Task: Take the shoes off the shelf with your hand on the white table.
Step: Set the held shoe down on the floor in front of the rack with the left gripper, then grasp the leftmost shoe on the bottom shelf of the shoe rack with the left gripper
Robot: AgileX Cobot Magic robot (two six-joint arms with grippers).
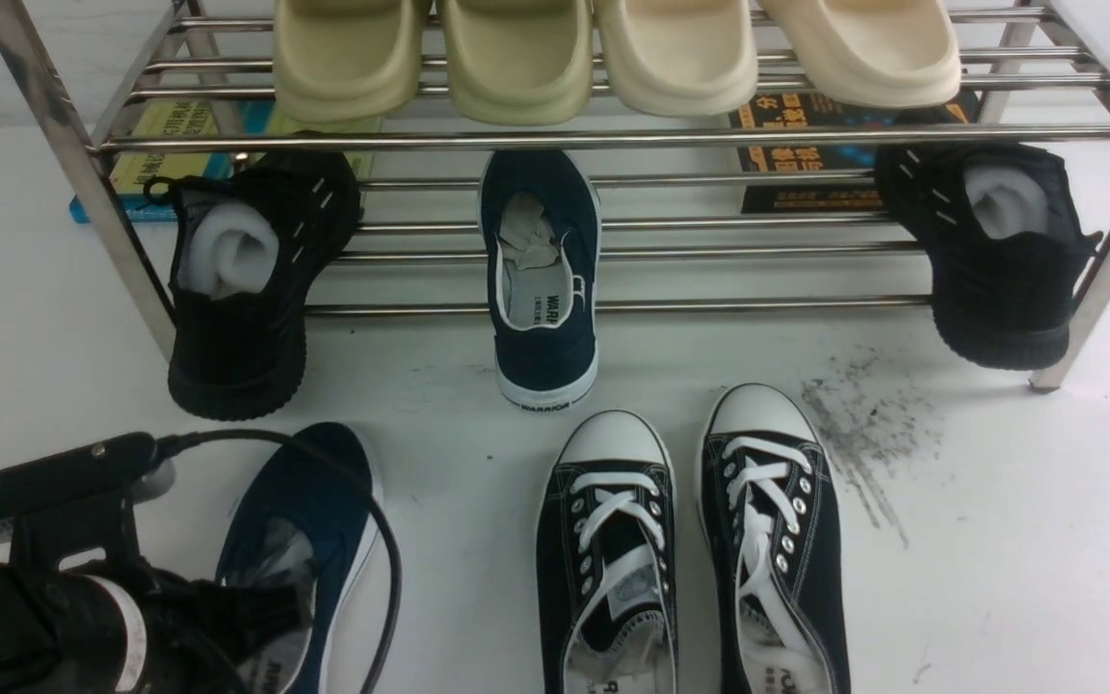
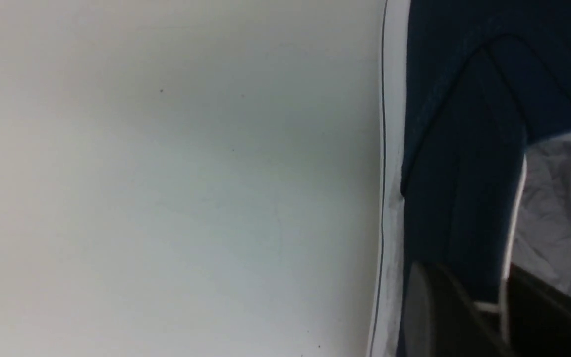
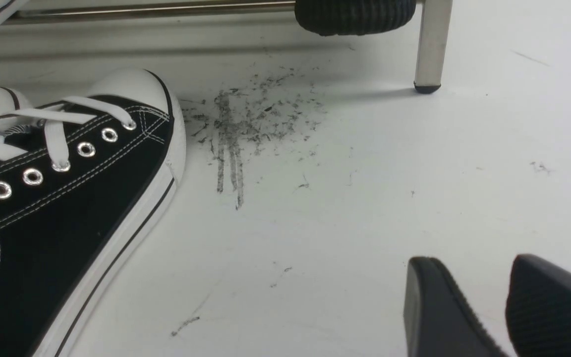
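Note:
One navy slip-on shoe (image 1: 316, 501) lies flat on the white table (image 1: 998, 559) at the front left, with paper stuffing inside. My left gripper (image 1: 276, 612) is at its opening. In the left wrist view the left gripper (image 2: 474, 282) straddles the side wall of this shoe (image 2: 464, 163), one finger outside and one inside. The jaws are loosened, with a gap beside the wall. The other navy shoe (image 1: 543, 289) leans heel-down against the lower rails of the shelf (image 1: 613, 140). My right gripper (image 3: 464, 270) hovers over bare table, slightly open and empty.
Two black lace-up sneakers (image 1: 690, 540) stand on the table at front centre. Black knit shoes (image 1: 242, 289) (image 1: 993, 255) lean on the shelf's lower tier at both ends. Cream slippers (image 1: 613, 53) fill the top tier. A grey scuff (image 1: 863, 434) marks the table near the shelf leg (image 3: 431, 44).

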